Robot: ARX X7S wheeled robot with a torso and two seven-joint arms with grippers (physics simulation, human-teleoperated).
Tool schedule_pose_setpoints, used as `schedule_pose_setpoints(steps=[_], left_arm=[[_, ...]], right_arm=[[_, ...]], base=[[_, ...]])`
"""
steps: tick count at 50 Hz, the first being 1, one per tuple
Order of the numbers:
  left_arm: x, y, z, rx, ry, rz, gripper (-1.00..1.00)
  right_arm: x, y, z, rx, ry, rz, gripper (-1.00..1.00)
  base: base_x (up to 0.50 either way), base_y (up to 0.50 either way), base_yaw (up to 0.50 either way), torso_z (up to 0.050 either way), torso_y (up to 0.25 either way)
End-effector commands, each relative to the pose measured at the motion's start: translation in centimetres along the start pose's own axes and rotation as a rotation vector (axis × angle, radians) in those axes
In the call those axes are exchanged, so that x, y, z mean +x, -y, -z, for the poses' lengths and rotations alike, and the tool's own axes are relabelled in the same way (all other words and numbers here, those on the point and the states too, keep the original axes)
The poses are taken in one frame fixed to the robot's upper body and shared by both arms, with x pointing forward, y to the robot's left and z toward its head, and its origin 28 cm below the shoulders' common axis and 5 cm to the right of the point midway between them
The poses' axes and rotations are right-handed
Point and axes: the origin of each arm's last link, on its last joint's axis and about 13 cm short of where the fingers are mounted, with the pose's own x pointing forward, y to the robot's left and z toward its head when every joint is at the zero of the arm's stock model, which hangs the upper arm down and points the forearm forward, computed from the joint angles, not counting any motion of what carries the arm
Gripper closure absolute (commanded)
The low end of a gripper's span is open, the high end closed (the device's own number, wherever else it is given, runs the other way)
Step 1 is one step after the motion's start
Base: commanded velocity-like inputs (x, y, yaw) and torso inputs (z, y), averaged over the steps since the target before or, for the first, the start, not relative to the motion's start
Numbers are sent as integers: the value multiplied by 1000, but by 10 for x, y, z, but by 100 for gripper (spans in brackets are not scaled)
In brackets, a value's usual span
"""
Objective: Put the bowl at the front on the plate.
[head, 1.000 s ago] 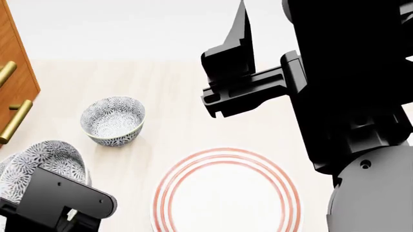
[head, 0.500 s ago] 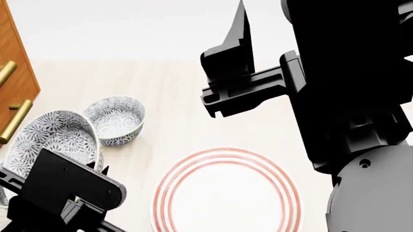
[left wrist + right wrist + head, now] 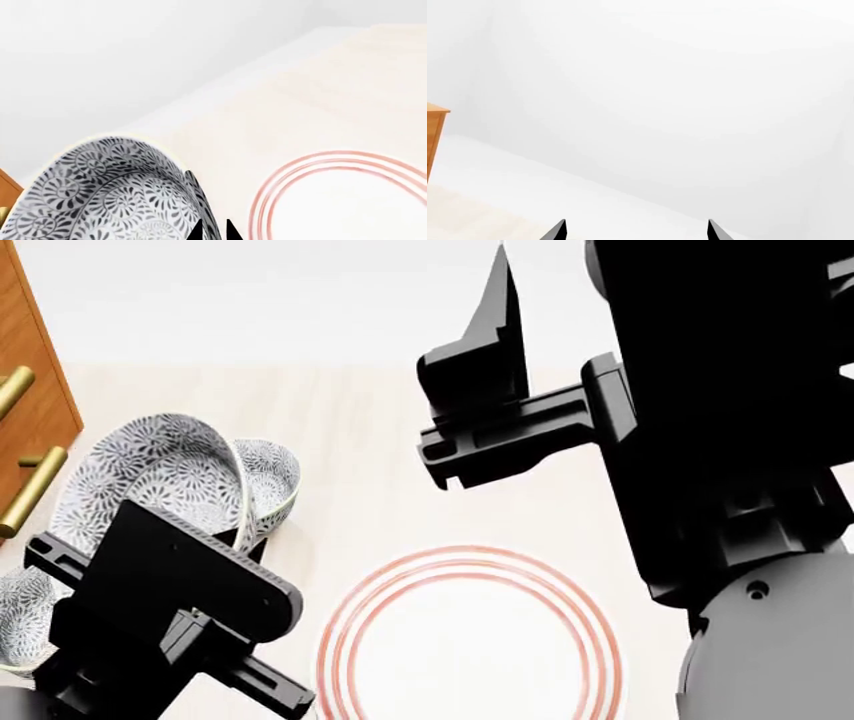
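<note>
Left jaws clamp the tilted bowl (image 3: 160, 475) above the pale wooden table (image 3: 374, 480); right jaws apart near white wall (image 3: 694, 75).

left arm: matte black blocky wrist housing (image 3: 180, 590), flat angular plates, small round screw holes
left gripper (image 3: 212, 231): two thin black pointed fingertips
right arm: bulky black boxy links (image 3: 707, 410), grey rounded joint cover (image 3: 774, 640) with one screw
right gripper (image 3: 635, 231): black tapered fingertips

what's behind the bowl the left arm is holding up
Another patterned bowl sits on the table behind the held bowl. Only its right part shows; the rest is covered.
</note>
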Motion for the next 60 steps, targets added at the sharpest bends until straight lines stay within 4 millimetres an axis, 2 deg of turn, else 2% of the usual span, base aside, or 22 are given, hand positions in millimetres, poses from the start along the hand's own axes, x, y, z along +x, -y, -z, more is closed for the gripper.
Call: schedule_pose_setpoints(steps=[1, 20, 34, 60], left_arm=[[10, 0, -14, 17, 37, -11, 100], [24, 3, -29, 34, 84, 16, 100], [46, 6, -27, 108, 86, 30, 100], [67, 14, -26, 200, 106, 87, 100]], right_arm=[[-1, 0, 0, -2, 5, -2, -100], [0, 0, -1, -10, 16, -15, -100], [-1, 1, -6, -15, 33, -16, -100], [2, 1, -17, -15, 80, -25, -100]], base=[[0, 0, 0, 0, 0], [0, 0, 0, 0, 1], [0, 0, 0, 0, 1], [0, 0, 0, 0, 0]])
